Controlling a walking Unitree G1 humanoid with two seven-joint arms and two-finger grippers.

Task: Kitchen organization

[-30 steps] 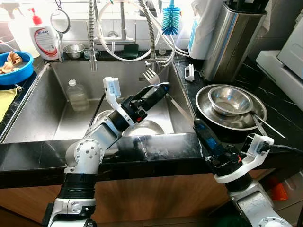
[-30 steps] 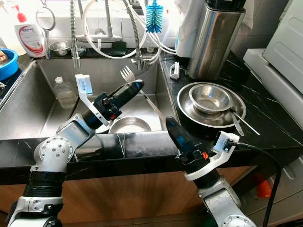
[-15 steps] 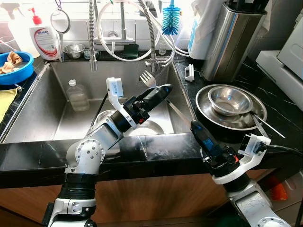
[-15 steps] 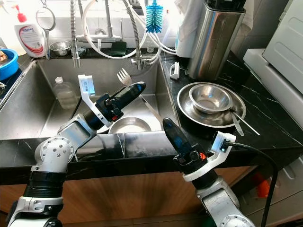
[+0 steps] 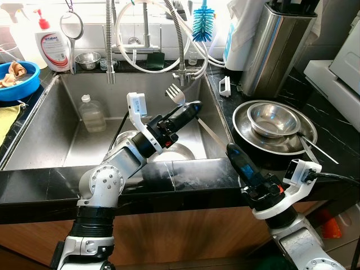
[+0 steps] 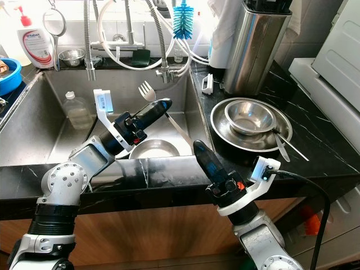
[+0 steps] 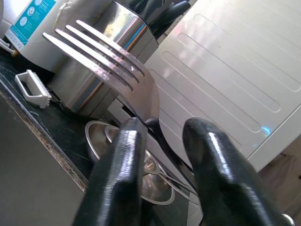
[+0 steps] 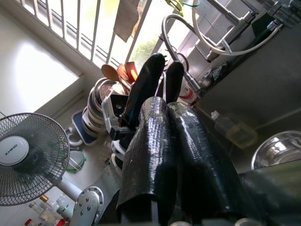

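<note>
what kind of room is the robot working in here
Most likely a home kitchen, at the washing-up spot. A stainless steel sink is set into a black marble counter, nested steel bowls sit beside it, and the right gripper holds a silver fork.
</note>
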